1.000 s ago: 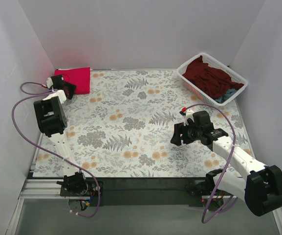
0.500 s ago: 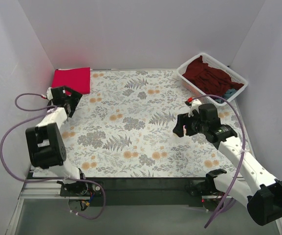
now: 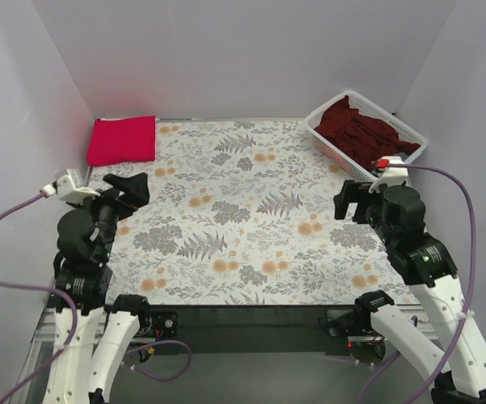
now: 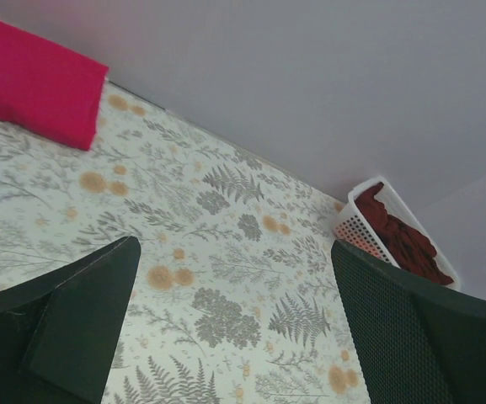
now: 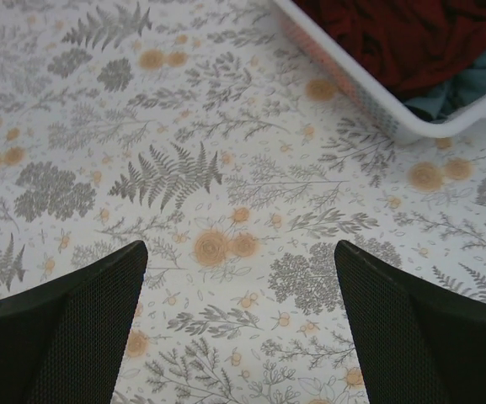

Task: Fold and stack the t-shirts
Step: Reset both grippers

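A bright red t-shirt (image 3: 123, 140) lies folded in the far left corner of the floral mat, also visible in the left wrist view (image 4: 32, 80). A dark maroon t-shirt (image 3: 359, 128) fills the white mesh basket (image 3: 325, 139) at the far right, with a teal-blue t-shirt (image 3: 398, 158) showing under it at the near end. My left gripper (image 3: 125, 192) hovers open over the mat's left side, well short of the red shirt and holding nothing. My right gripper (image 3: 354, 202) hangs open and empty just in front of the basket. Both wrist views show only mat between the gripper fingertips (image 4: 234, 252) (image 5: 241, 252).
White walls close in the mat (image 3: 234, 210) on the left, back and right. In the right wrist view the basket's rim (image 5: 369, 101) sits ahead to the right, with maroon cloth (image 5: 403, 34) and teal cloth (image 5: 461, 88) inside.
The left gripper has let go of the red t-shirt, opened and drawn back towards the near edge. The right gripper has swung right towards the basket and opened wider.
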Controlling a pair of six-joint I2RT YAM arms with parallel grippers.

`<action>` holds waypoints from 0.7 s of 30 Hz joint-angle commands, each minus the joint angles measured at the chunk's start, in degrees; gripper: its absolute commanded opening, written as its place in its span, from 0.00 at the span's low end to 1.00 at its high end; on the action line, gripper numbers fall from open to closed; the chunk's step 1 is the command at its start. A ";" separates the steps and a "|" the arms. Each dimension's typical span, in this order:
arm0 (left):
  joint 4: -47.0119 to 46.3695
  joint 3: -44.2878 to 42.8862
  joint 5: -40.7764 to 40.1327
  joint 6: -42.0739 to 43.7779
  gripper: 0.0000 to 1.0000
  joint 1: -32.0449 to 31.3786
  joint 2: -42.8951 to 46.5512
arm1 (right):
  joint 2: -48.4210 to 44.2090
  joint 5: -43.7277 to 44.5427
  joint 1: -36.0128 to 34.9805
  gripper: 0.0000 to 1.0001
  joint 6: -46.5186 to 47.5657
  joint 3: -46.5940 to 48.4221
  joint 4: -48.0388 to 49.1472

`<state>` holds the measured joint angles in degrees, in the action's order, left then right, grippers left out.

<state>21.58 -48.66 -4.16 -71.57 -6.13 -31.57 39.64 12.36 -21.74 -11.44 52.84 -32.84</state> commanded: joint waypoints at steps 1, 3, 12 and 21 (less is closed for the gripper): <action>16.10 -4.06 -10.84 5.13 0.98 -0.28 5.37 | -5.61 9.69 0.38 0.98 -0.60 0.78 0.14; 19.79 -5.83 -19.77 3.81 0.97 -1.25 7.65 | -9.92 11.28 0.38 0.98 0.97 -1.58 1.89; 19.56 -2.49 -30.73 2.14 0.98 -3.01 9.34 | -23.55 15.24 0.29 0.98 6.78 -9.24 7.08; 16.83 0.76 -29.59 1.00 0.98 -3.10 9.86 | -24.96 14.27 0.38 0.98 10.12 -10.56 8.58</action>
<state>39.07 -48.99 -32.56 -69.95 -8.93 -21.45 14.92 25.63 -21.50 -3.66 42.09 -28.03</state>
